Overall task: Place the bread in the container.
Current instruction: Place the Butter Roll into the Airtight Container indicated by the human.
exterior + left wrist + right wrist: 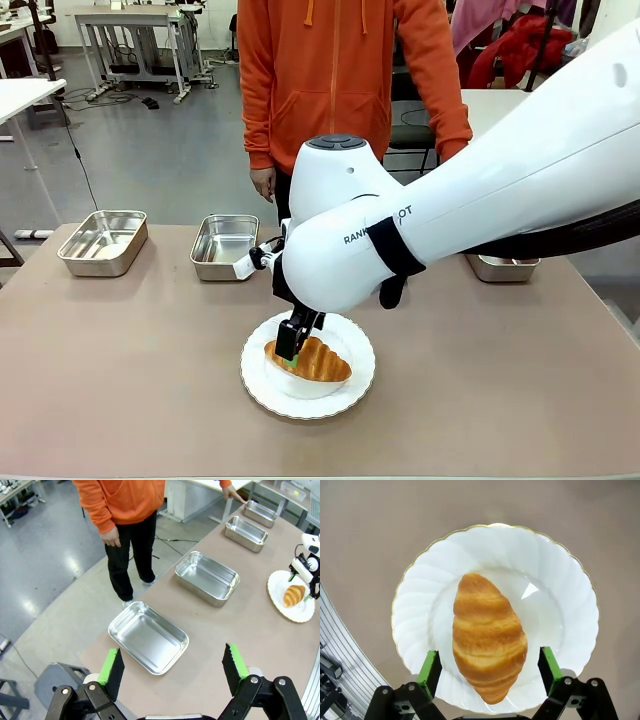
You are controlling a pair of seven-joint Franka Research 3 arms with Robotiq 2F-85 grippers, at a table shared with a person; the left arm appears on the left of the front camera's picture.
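Right fingers (pixel 429 667) astride bread (pixel 488 637) on plate (pixel 560 580)

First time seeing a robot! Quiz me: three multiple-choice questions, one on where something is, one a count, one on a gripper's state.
1. Where is the bread? A floor; B white plate; C person's hand.
2. How many steel trays are there? A two; B three; C four.
3. The right gripper is: A open around the bread; B shut on it; C shut, empty.
Answers: B, it lies on the plate; C, the left wrist view shows four in a row; A, its fingers stand apart on either side of the bread.
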